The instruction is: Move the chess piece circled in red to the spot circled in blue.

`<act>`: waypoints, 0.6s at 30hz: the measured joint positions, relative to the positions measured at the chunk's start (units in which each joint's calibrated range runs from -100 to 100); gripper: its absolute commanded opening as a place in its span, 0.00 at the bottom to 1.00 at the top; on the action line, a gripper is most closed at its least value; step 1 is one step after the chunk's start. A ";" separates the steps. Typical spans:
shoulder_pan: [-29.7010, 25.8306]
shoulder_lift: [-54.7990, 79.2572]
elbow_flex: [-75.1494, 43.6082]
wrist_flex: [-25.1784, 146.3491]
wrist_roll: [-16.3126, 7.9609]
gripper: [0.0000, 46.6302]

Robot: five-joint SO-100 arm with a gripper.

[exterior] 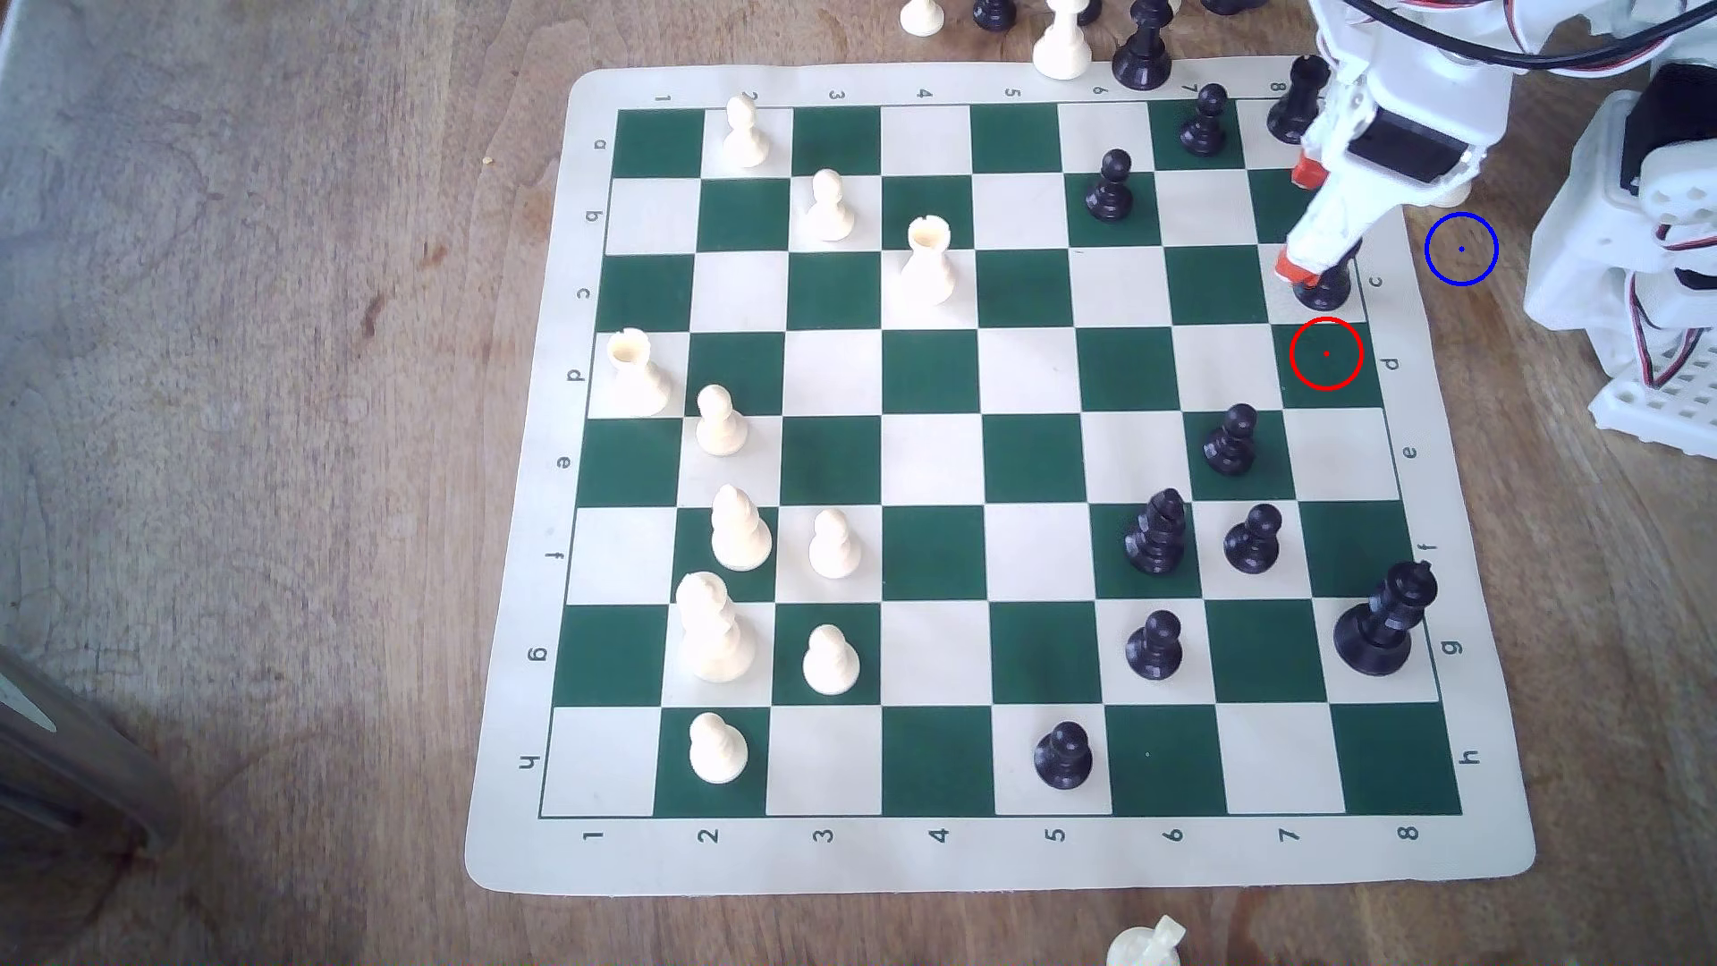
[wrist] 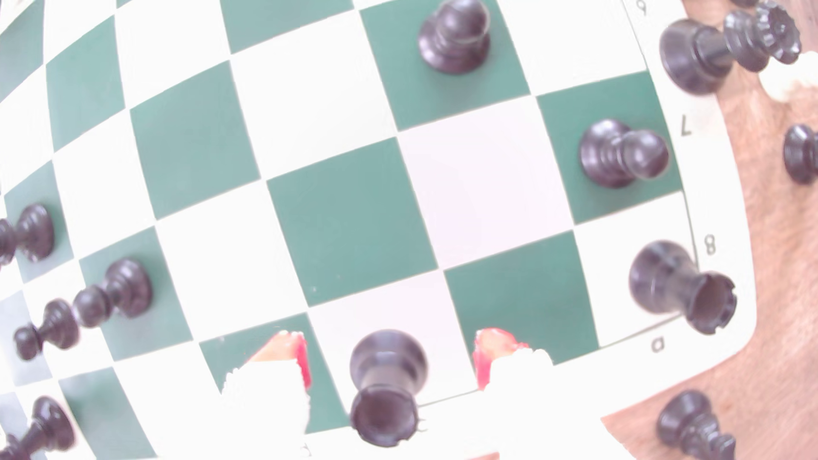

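A black rook (exterior: 1324, 290) with a wide round base and flat-topped head stands on the board's right edge column, on the light square in row c. It stands between the two red-tipped fingers (wrist: 290, 354) of my gripper (wrist: 389, 349), with a gap on each side, so the gripper is open around it. In the exterior view the gripper (exterior: 1317, 274) hangs right over the rook and hides its head. The red ring (exterior: 1326, 353) lies on a bare green square just in front of the rook. The blue ring (exterior: 1461, 249) marks bare wood right of the mat.
A second black rook (exterior: 1296, 102) stands in the far right corner square, with black pawns (exterior: 1207, 121) close by. The arm's white base (exterior: 1635, 279) stands just right of the blue ring. Captured pieces (exterior: 1141, 51) line the wood beyond the chess mat (exterior: 520, 836).
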 measured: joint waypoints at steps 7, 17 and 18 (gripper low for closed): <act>-0.44 0.25 2.98 -1.12 0.20 0.37; -0.44 0.59 3.34 -1.04 0.24 0.00; -0.44 0.59 3.34 -0.88 0.29 0.00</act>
